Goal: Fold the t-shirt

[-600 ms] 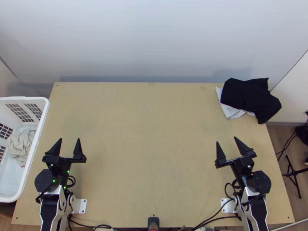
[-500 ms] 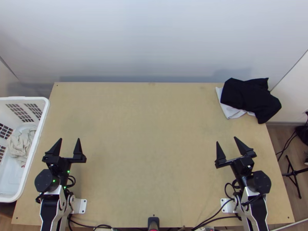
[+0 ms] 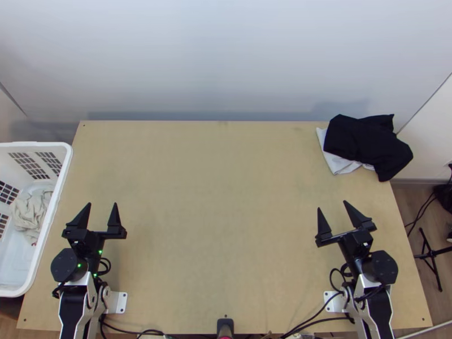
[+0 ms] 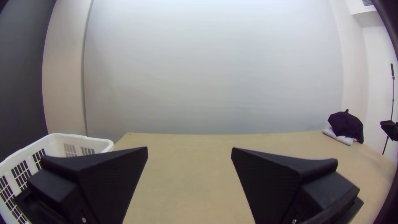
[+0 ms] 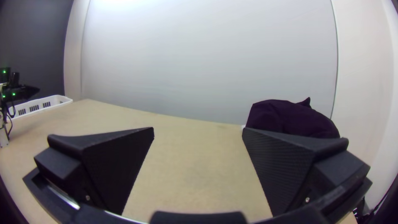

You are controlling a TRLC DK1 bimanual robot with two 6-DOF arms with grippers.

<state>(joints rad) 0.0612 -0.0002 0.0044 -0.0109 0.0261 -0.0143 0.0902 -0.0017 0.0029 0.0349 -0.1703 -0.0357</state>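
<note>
Left gripper [image 3: 102,204] and right gripper [image 3: 332,205], fingers apart, are hovering over table [image 3: 220,226]; black cloth [image 3: 367,141] is lying bunched atop white cloth [image 3: 334,161].

Words and names: none that can be read
Numbers and signs: none that can be read
</note>
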